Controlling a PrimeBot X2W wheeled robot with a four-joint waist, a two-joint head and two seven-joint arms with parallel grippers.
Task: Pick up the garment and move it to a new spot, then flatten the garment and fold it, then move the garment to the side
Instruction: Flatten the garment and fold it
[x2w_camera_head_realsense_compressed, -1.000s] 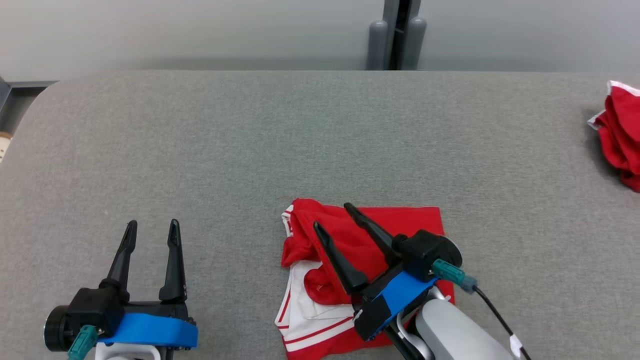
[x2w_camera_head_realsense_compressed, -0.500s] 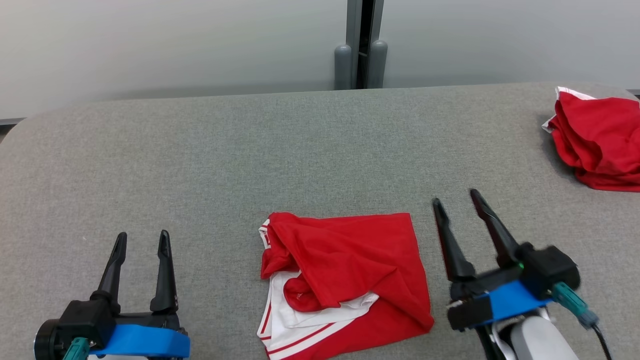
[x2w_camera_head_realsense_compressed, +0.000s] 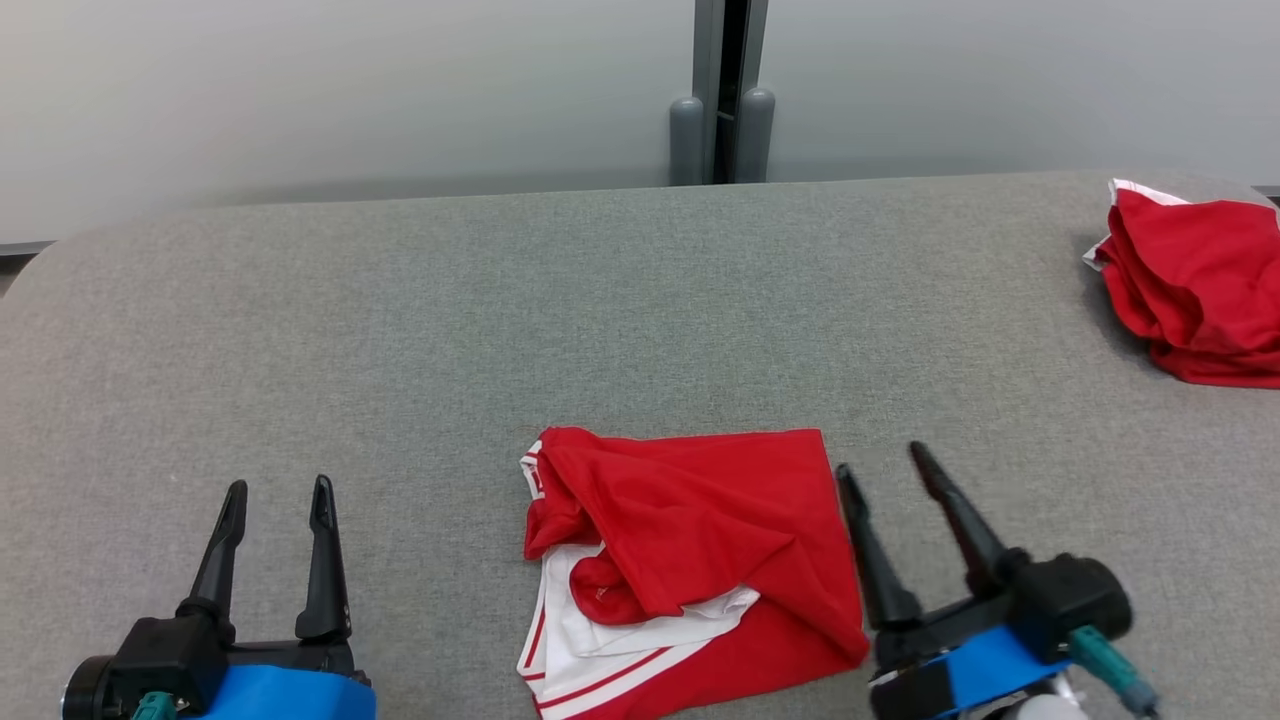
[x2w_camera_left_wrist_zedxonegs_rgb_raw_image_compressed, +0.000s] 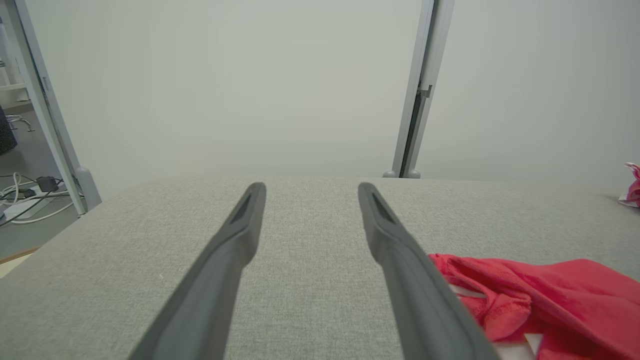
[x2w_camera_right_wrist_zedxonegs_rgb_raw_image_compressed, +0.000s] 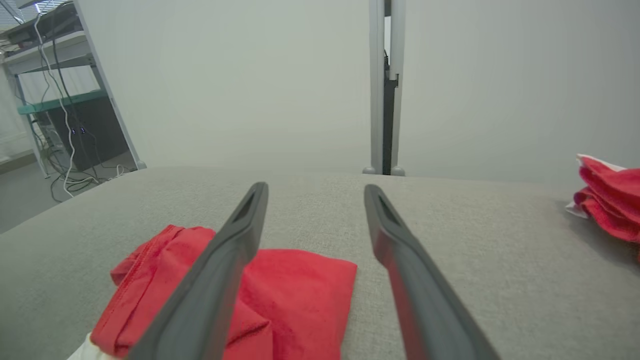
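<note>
Now our red garment (x2w_camera_head_realsense_compressed: 690, 560) lies in a loose, lumpy fold near the middle of the surface's (x2w_camera_head_realsense_compressed: 400, 330) front edge, with white striped trim (x2w_camera_head_realsense_compressed: 610, 655) showing underneath. Our right gripper (x2w_camera_head_realsense_compressed: 882, 459) hangs just beside its right edge, jaws wide and empty. Our left gripper (x2w_camera_head_realsense_compressed: 280, 483) hovers near the front left corner, equally wide, holding nothing. We judge the folding not yet done; flattening the garment, folding it and moving it aside remain. Another red bundle (x2w_camera_head_realsense_compressed: 1195, 285) sits at the far right edge.
</note>
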